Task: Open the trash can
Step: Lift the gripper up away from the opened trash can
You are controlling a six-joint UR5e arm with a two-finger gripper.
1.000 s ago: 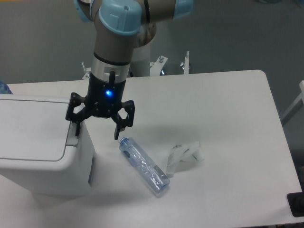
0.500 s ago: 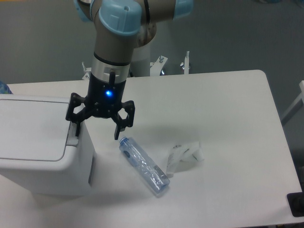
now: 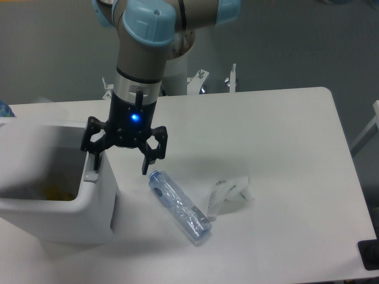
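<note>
White trash can [image 3: 59,204] sits at the bench's [image 3: 284,154] left edge, and its lid is no longer covering the top. Half a second ago a flat white lid closed it; now the interior is exposed, with something yellowish visible at the bottom. Lid itself isn't clearly visible, so can't tell where it went, presumably flipped back out of view.

Gripper [image 3: 121,163] hasn't shifted position: jaws spread wide, holding nothing, one finger [image 3: 95,161] planted on the grey push tab [image 3: 90,175] at the bin's right rim, the other finger hanging off the side above the bench. Blue status light on.

Judgement: tab press did its job, latch released, task looks essentially done. Only thing left is backing the arm off upward without catching the rim.

Clear plastic bottle [image 3: 179,206] lies on the bench just right of the bin, cap end near the free finger, not touching. Crumpled clear wrapper [image 3: 231,195] sits beside the bottle's far end. Neither has moved.
</note>
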